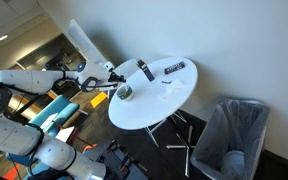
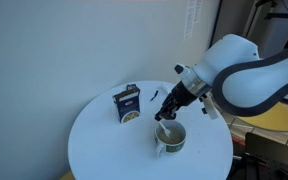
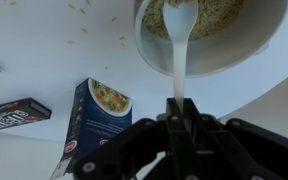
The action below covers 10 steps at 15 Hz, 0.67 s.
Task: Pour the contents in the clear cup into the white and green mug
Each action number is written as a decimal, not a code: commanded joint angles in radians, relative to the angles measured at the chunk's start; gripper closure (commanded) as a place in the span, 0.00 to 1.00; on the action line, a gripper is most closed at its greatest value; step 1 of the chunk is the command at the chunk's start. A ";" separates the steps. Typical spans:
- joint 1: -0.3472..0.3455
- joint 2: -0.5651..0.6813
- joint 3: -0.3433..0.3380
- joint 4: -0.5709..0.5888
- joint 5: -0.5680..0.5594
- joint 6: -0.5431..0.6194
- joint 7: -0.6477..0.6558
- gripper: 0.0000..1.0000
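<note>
A round white table [image 1: 172, 98] is standing against a plain white wall [image 1: 249, 45], its metal legs spreading over dark floor [image 1: 149, 150]. A grey lined bin [image 1: 234, 128] is sitting on the right, near the table.

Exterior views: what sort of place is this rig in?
Probably an office or lab common area, not a home kitchen. Cues: a round white table on a metal base, a lined wastebasket beside it, and a plain white wall behind.
</note>
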<state>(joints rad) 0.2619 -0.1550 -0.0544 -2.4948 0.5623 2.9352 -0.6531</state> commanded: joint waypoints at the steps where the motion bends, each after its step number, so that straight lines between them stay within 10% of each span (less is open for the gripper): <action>1: 0.043 -0.013 -0.027 0.005 0.098 -0.039 -0.111 0.97; 10: 0.003 -0.019 -0.026 -0.005 0.029 -0.158 -0.092 0.97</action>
<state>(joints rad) 0.2855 -0.1555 -0.0782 -2.4939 0.6357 2.8235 -0.7761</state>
